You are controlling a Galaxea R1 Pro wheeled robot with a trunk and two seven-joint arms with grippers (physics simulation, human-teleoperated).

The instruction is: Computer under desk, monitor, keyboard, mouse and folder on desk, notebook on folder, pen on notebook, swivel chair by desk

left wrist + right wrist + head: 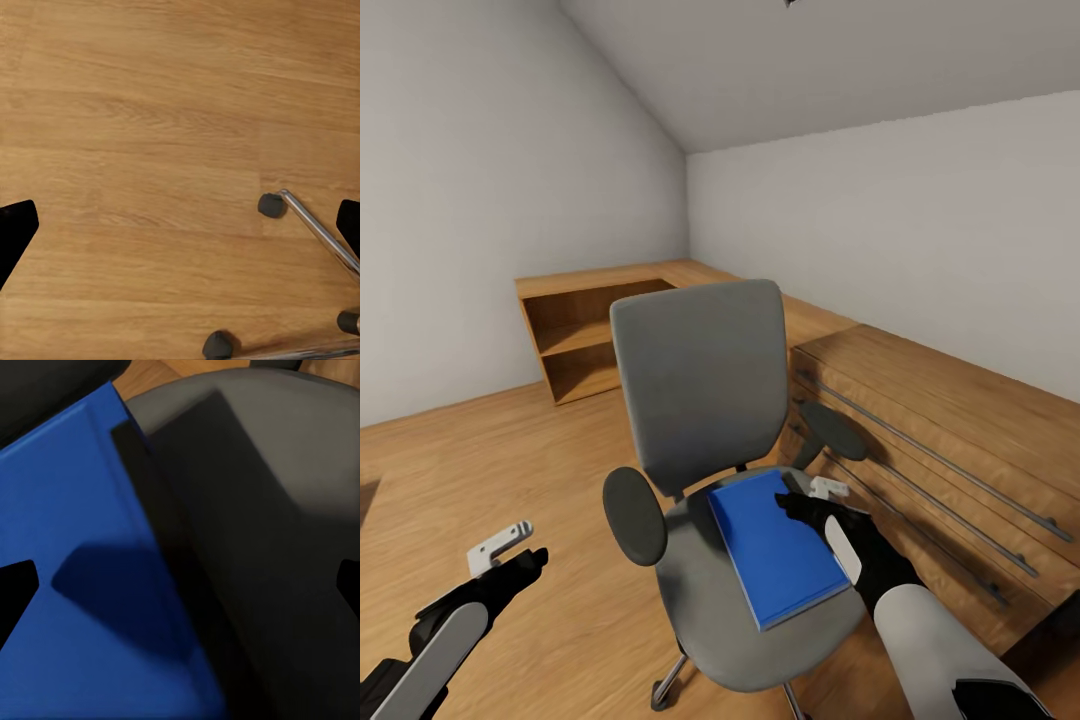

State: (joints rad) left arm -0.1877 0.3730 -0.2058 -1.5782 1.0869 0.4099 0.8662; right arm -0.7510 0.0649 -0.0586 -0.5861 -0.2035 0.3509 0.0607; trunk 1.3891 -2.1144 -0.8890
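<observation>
The grey swivel chair (700, 390) stands in the middle of the head view with its back toward the far wall. A bright blue folder (775, 550) lies flat on its seat. My right gripper (792, 497) hovers over the folder's far right edge, close to the right armrest (834, 430). In the right wrist view that gripper (180, 585) is open, with the folder (75, 585) under one side and the bare grey seat (285, 532) under the other. My left gripper (532, 562) hangs open over the wooden floor to the left of the chair, holding nothing (180, 229).
A light wood drawer chest (960, 440) with long metal handles stands right behind the chair on the right. A low open wood shelf unit (590, 340) sits against the far wall. The chair's chrome legs and casters (271, 205) lie near my left gripper.
</observation>
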